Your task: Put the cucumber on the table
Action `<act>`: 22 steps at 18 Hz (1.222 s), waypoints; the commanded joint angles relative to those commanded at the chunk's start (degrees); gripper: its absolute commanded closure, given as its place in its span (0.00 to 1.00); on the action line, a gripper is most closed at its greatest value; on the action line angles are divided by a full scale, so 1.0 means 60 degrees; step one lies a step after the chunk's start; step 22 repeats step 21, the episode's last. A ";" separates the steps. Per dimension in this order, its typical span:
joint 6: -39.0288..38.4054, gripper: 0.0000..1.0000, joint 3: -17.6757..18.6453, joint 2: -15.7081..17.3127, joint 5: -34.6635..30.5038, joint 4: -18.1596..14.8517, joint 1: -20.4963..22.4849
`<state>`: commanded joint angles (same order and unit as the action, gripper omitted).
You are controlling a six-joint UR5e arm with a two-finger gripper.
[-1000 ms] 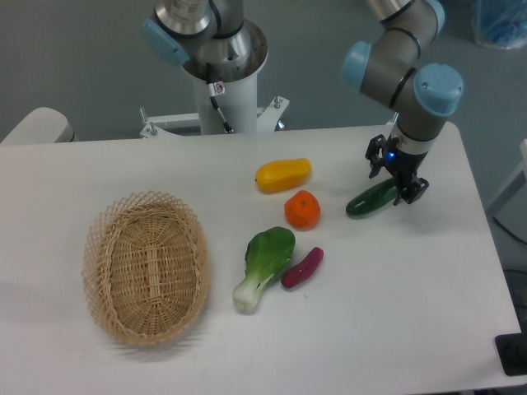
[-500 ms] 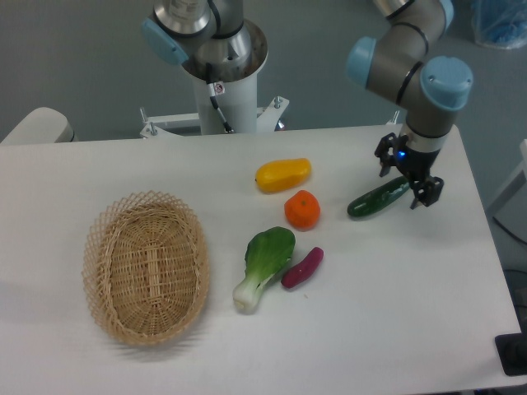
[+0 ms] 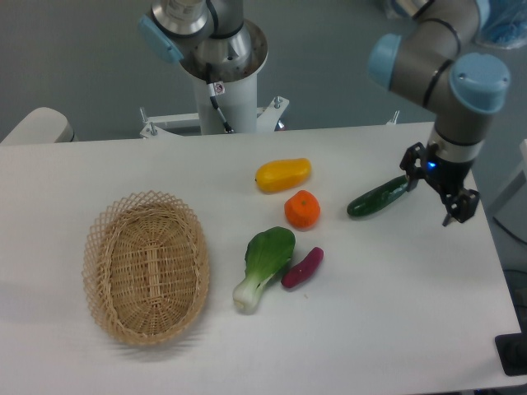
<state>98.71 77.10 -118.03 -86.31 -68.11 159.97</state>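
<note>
The dark green cucumber (image 3: 377,198) lies flat on the white table (image 3: 387,313) at the right, to the right of the orange. My gripper (image 3: 438,197) is open and empty, just right of the cucumber's far end and clear of it. Its two dark fingers (image 3: 458,207) point down above the table.
A yellow pepper (image 3: 282,174) and an orange fruit (image 3: 302,209) lie mid-table. A bok choy (image 3: 263,265) and a purple eggplant (image 3: 302,267) lie in front of them. A wicker basket (image 3: 146,265) stands at the left. The table's right edge is close to the gripper.
The gripper has let go of the cucumber and moved right, away from it. The cucumber stays lying on the table.
</note>
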 joint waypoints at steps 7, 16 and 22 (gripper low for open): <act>-0.1142 0.00 -0.1245 -0.0879 -0.0233 -0.0118 -0.0469; -0.2111 0.00 -0.1541 -0.1261 -0.1084 -0.0133 -0.1216; -0.2155 0.00 -0.1526 -0.1246 -0.1084 -0.0118 -0.1246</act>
